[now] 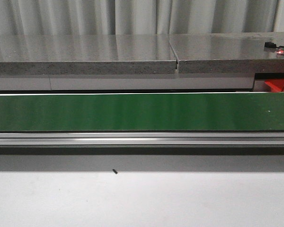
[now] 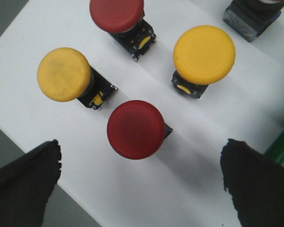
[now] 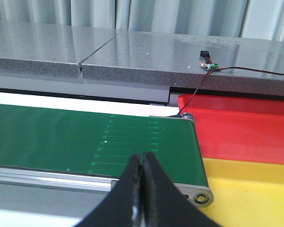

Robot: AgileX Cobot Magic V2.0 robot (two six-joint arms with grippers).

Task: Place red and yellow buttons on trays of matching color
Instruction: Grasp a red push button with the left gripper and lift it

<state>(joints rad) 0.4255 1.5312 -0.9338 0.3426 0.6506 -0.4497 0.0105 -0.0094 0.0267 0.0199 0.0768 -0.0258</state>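
Near red button: upright on a white surface, directly between the two dark fingertips of the left gripper, not touched. Cap wide and round, body beneath narrow and mostly hidden under it. Close by, a yellow button on one side and a second yellow button on the other; a further red button beyond, one more body at the picture's edge, colour not readable.

Left gripper: spread wide, empty, hanging over the near red cap. Right gripper: fingers pressed together, nothing between, waiting above the end of the green conveyor belt.

Red tray and yellow tray side by side just past the belt end, both bare where visible. No button yet on belt or tray.

Probably the step in hand: picking of the near red button. For a good grasp: straight descent, centred on the cap, closing on the rim or just below. Care needed with the neighbours, since wide fingers may knock the yellow ones. Slip possible on the smooth dome; gentle, even closing advisable.
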